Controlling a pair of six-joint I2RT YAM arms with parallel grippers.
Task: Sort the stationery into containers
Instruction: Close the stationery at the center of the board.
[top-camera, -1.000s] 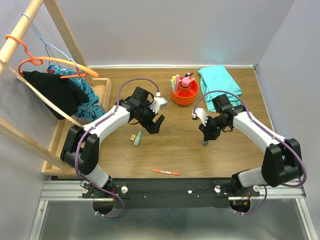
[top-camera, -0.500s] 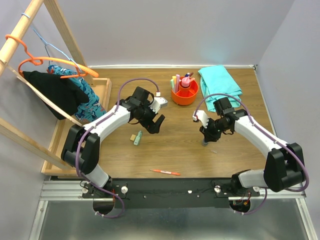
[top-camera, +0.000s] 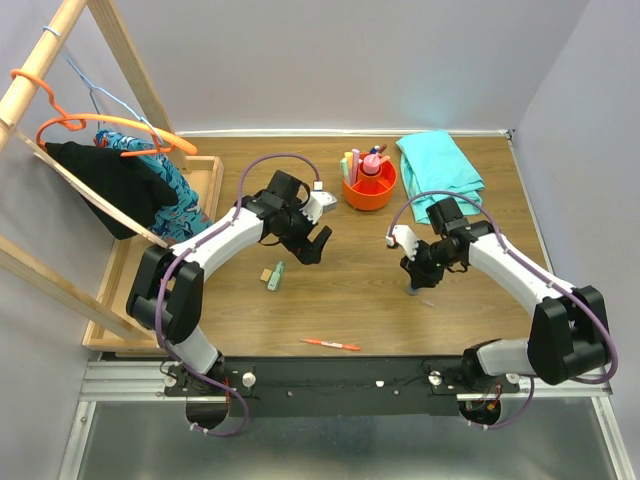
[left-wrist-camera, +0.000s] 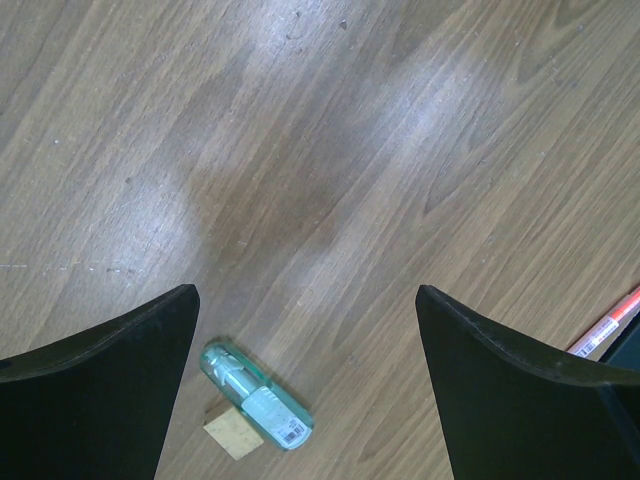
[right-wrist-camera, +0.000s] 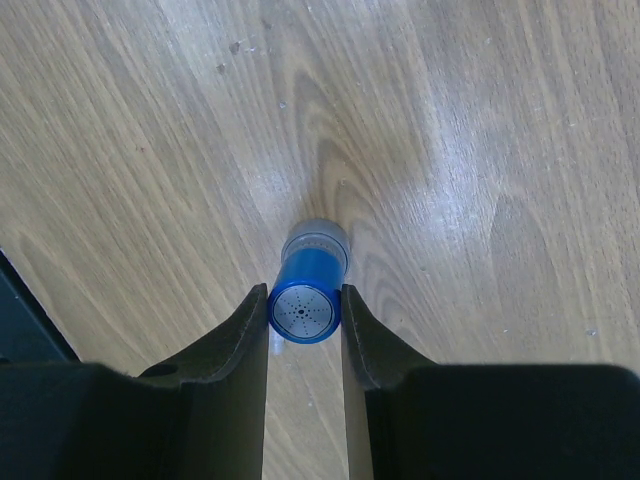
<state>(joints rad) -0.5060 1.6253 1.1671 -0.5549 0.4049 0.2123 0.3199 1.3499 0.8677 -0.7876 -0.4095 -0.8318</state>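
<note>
Right gripper (right-wrist-camera: 303, 300) pinching upright blue-capped bottle (right-wrist-camera: 305, 312) by its cap, left gripper (left-wrist-camera: 305, 295) spread — green tube (left-wrist-camera: 258, 400) below, near one finger.

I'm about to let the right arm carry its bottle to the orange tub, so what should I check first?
1. Right gripper shut on blue-capped bottle: ok.
2. Bottle centred between the fingers: ok.
3. Bottle lifted off the table: cannot tell.
4. Free compartment in orange tub: cannot tell.
5. Left gripper open and aside from the straight path to the tub: ok.
</note>
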